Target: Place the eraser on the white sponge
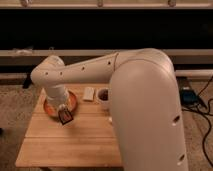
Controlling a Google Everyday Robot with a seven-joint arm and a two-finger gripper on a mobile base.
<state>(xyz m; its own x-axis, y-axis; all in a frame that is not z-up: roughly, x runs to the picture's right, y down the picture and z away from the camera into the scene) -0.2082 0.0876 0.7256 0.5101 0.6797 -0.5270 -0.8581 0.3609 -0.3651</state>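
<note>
Now | gripper (63, 111) jaws clamped on eraser (65, 118) | at bowl (74, 102) front rim | white sponge (89, 93) apart

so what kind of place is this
Likely a robot lab or test room: a lone wooden table, cables trailing on the floor at right, and the gripper holding the eraser by the orange bowl.

No text, label, brand or number could be read anywhere — the face of the small flat reddish eraser (65, 118) with dark edging showed nothing legible. The gripper (63, 111) clasped that eraser at the front rim of the round orange bowl (50, 108), above the pale wooden table (75, 145).
</note>
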